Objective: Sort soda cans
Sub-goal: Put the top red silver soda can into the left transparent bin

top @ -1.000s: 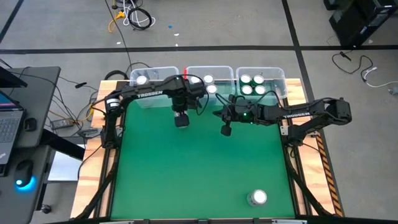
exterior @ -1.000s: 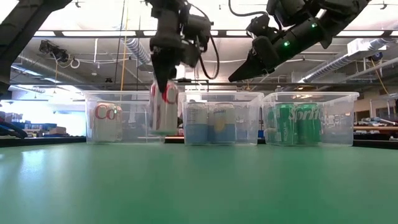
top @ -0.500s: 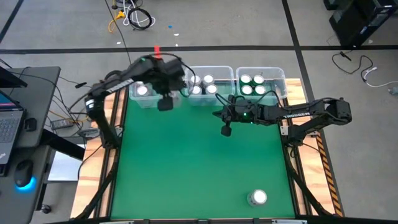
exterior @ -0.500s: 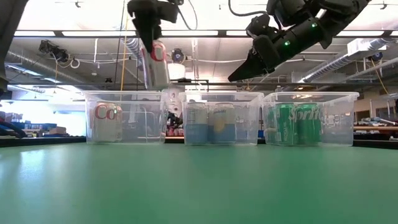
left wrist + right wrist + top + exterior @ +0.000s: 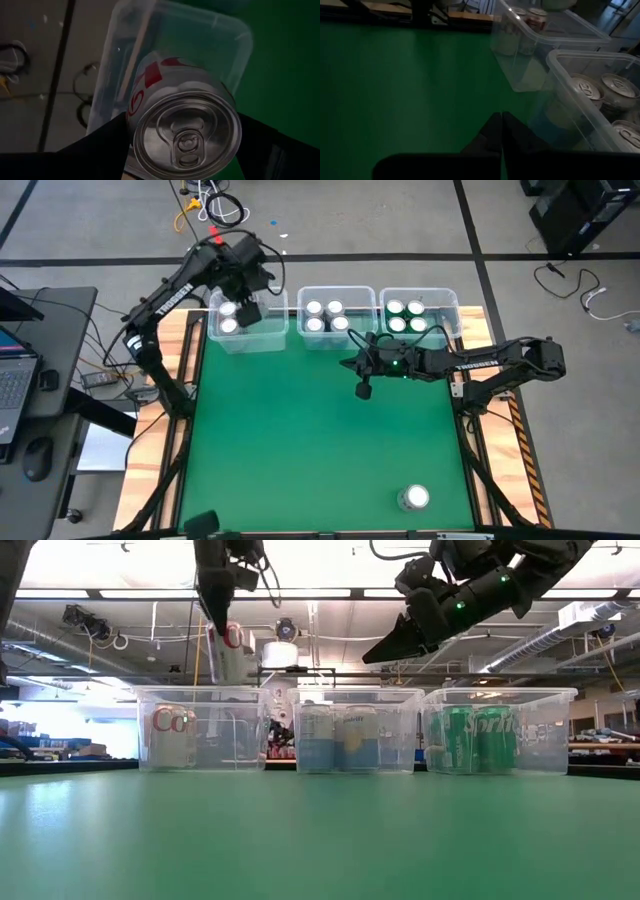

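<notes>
L gripper (image 5: 246,308) pinches a silver/red cola can (image 5: 183,131), holding it raised over the left clear bin (image 5: 262,340), which has two like cans (image 5: 228,326) inside. R gripper (image 5: 364,390), fingers pressed together w/ nothing in them, hangs above the green mat (image 5: 320,440) near the middle bin (image 5: 338,342). One can (image 5: 413,498) stands alone at the mat's near edge.

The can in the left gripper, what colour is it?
Silver can with red lettering, clearest in the left wrist view.

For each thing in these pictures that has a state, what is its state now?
Left gripper: shut on a silver-and-red can, above the left bin.
Right gripper: shut, empty, above the green mat.
Left bin: holds one can.
Middle bin: holds four cans.
Right bin: holds green cans.
Lone can: upright on the mat's near edge.
</notes>
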Controlling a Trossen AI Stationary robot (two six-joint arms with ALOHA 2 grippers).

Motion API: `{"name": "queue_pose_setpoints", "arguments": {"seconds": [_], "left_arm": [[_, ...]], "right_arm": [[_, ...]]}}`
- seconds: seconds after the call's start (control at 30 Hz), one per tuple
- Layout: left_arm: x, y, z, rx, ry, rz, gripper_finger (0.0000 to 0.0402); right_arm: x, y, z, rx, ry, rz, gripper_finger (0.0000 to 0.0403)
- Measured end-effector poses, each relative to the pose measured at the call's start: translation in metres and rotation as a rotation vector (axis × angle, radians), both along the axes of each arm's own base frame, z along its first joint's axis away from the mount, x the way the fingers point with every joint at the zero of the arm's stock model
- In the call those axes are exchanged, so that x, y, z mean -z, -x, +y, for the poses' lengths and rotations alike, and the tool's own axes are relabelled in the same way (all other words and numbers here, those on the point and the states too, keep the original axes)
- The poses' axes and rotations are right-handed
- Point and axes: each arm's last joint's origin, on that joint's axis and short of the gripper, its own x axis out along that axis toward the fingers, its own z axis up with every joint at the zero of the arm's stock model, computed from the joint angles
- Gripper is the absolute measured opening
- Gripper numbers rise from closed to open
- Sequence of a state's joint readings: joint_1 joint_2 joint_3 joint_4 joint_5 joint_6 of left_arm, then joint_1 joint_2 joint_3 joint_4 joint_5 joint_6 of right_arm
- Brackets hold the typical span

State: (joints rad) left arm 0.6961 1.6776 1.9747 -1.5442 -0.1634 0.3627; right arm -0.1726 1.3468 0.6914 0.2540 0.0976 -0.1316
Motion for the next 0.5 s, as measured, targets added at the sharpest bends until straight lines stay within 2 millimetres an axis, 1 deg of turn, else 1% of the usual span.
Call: {"name": "queue_pose_setpoints", "arguments": {"seconds": [0.17,0.33,0.5], "left_arm": [[0.016,0.006,0.028,-0.07,0.08,0.026,0.029],[0.03,0.009,0.05,-0.115,0.092,0.069,0.029],[0.05,-0.002,0.07,-0.081,0.1,0.092,0.029]], "right_arm": [[0.0,0.0,0.0,-0.004,0.006,0.002,0.0],[0.0,0.0,0.0,-0.009,0.007,0.0,0.0],[0.0,0.0,0.0,-0.019,0.002,-0.001,0.0]]}}
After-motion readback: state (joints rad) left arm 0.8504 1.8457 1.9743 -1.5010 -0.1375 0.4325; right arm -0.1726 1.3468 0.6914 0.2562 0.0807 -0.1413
